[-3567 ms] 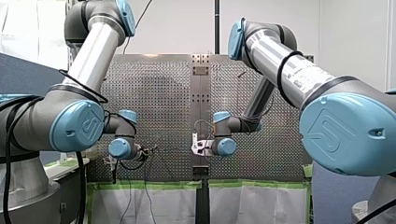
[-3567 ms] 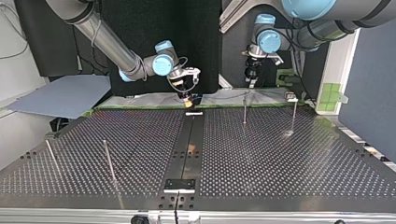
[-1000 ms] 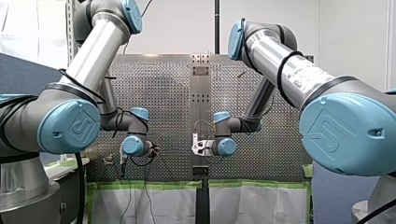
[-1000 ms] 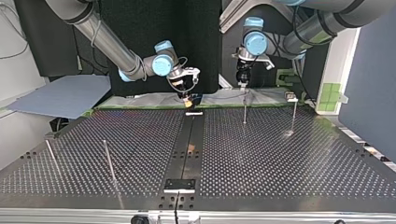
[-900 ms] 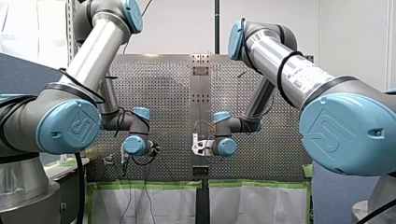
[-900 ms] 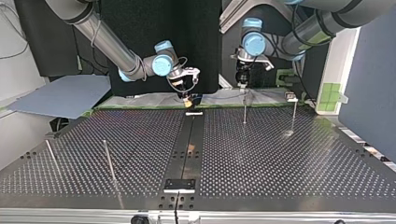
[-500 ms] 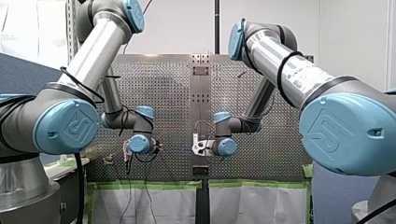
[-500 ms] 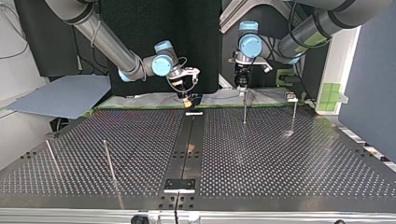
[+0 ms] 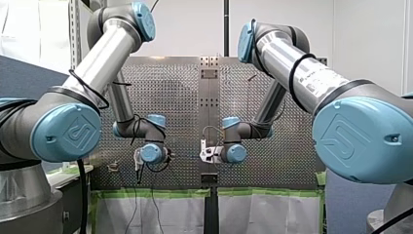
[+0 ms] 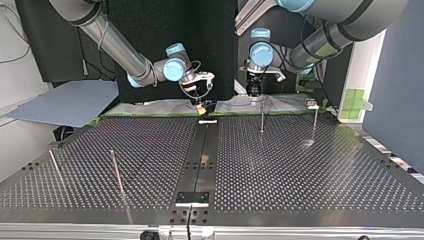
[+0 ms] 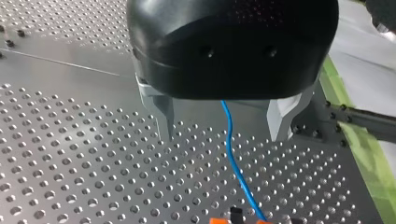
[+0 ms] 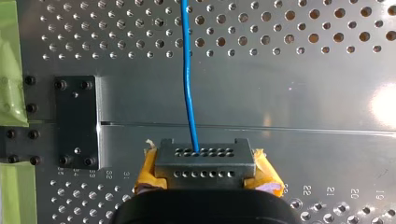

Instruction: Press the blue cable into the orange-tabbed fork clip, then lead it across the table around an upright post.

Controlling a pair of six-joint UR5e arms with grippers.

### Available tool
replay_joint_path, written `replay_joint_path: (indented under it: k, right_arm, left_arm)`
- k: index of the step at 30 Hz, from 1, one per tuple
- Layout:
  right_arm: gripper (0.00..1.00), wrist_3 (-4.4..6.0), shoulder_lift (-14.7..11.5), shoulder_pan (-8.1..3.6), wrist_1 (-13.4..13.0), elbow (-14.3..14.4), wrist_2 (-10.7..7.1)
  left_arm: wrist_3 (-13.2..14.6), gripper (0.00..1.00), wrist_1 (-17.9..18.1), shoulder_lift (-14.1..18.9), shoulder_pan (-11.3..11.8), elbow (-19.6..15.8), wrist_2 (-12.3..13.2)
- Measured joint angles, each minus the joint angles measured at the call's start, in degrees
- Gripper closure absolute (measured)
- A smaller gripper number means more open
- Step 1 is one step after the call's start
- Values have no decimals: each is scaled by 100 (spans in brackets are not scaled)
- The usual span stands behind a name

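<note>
Two metal fingers (image 11: 164,114) of the left gripper (image 11: 223,136) stand apart with nothing pinched. The blue cable (image 11: 232,156) comes out from under the black gripper body and passes between the fingers, clear of both. It runs ahead to the orange-tabbed clip (image 11: 219,220), which is only partly in view.

The right gripper (image 12: 205,170) has its yellow pads (image 12: 148,171) closed on a grey perforated block (image 12: 204,156). The cable enters the block's far row of holes. From there it leads straight ahead, over the plain centre strip and onto the perforated table (image 12: 303,51).

In the top view the right gripper sits low at the table's far edge, on the centre seam. The left gripper hangs near it, toward the view's right and above the far edge. An upright post (image 10: 262,121) stands just in front of the left gripper, and a second post (image 10: 315,125) is further right. The cable is too thin to make out in this view.
</note>
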Motion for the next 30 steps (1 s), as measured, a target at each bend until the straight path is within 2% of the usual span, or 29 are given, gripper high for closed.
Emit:
replay_joint_path:
  k: [10,19,30]
  right_arm:
    - [100,-6,0,-18,1,1,-4]
    - [100,-6,0,-19,-6,-11,-3]
    - [100,-5,0,-18,-1,-11,-5]
  left_arm:
    - [39,0,-241,-455,-60,511,-414]
    - [112,0,-288,-502,-63,740,-491]
    - [330,0,-338,-503,-77,790,-688]
